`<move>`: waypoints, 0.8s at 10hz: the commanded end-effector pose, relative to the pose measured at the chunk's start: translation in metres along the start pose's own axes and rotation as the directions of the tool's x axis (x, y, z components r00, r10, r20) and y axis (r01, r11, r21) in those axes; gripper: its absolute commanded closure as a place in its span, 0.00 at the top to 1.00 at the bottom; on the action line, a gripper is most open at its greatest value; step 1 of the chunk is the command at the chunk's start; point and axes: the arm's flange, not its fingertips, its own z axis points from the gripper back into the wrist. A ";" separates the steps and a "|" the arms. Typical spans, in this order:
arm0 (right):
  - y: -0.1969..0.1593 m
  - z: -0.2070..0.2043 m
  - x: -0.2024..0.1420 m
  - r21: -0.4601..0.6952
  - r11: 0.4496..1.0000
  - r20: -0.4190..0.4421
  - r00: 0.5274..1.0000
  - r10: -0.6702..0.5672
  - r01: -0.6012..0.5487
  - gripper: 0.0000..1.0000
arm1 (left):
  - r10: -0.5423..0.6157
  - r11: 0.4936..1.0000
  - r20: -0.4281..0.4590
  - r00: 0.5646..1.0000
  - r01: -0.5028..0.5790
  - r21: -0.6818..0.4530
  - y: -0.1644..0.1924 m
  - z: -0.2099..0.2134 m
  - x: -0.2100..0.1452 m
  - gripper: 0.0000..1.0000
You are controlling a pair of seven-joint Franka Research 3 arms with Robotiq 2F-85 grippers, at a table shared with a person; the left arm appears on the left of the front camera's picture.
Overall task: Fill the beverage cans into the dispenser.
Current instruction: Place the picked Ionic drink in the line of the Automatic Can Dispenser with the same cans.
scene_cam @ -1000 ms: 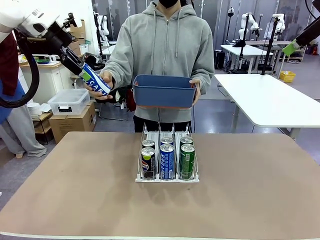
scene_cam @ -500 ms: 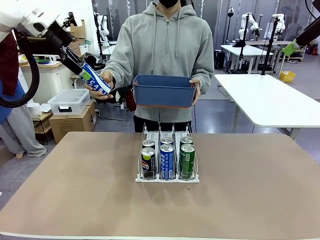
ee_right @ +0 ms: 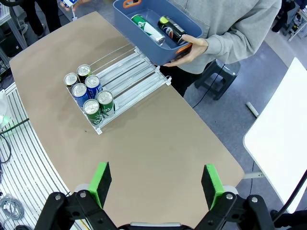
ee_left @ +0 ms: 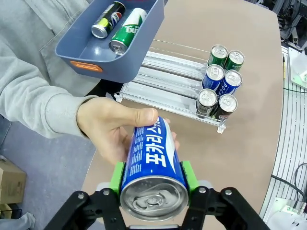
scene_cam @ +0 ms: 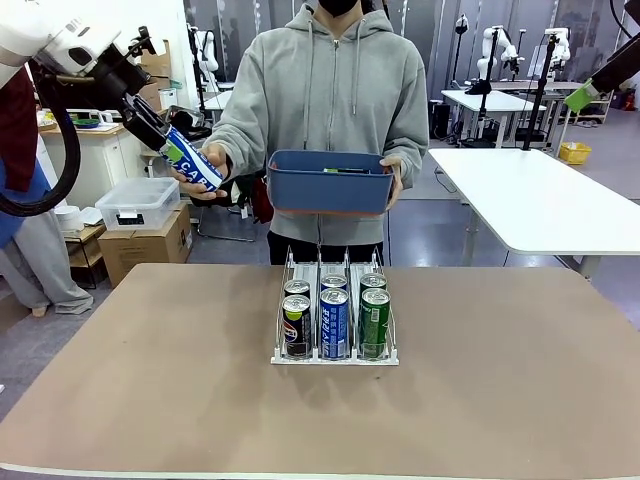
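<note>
Blue can (ee_left: 152, 165) clamped in left jaws, person's hand (ee_left: 108, 125) touching it; right jaws spread wide, empty.

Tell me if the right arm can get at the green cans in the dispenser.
Probably yes: the right gripper hangs open above the table, nothing lies between it and the green cans, and the person's bin is held away from them.

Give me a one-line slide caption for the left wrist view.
Left gripper clamps a blue can that a person's hand also holds, with the dispenser beyond.
</note>
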 end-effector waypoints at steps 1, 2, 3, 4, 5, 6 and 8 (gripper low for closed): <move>0.000 -0.001 0.000 0.000 1.000 -0.001 1.000 0.000 0.000 1.00 | -0.002 1.000 0.002 1.000 0.002 0.009 0.001 0.002 -0.001 0.42; 0.000 -0.001 0.000 0.000 1.000 -0.001 1.000 0.000 0.000 1.00 | -0.002 1.000 0.002 1.000 0.002 0.009 0.001 0.002 -0.001 0.42; 0.000 -0.001 0.000 0.000 1.000 -0.001 1.000 0.000 0.000 1.00 | -0.002 1.000 0.002 1.000 0.002 0.009 0.001 0.002 -0.001 0.42; 0.000 -0.001 0.000 0.000 1.000 -0.001 1.000 0.000 0.000 1.00 | -0.002 1.000 0.002 1.000 0.002 0.009 0.001 0.002 -0.001 0.42; 0.000 -0.001 0.000 0.000 1.000 -0.001 1.000 0.000 0.000 1.00 | -0.002 1.000 0.002 1.000 0.002 0.009 0.001 0.002 -0.001 0.42; 0.000 -0.001 0.000 0.000 1.000 -0.001 1.000 0.000 0.000 1.00 | -0.002 1.000 0.002 1.000 0.002 0.009 0.001 0.002 -0.001 0.42; 0.000 -0.001 0.000 0.000 1.000 -0.001 1.000 0.000 0.000 1.00 | -0.002 1.000 0.002 1.000 0.002 0.009 0.001 0.002 -0.001 0.42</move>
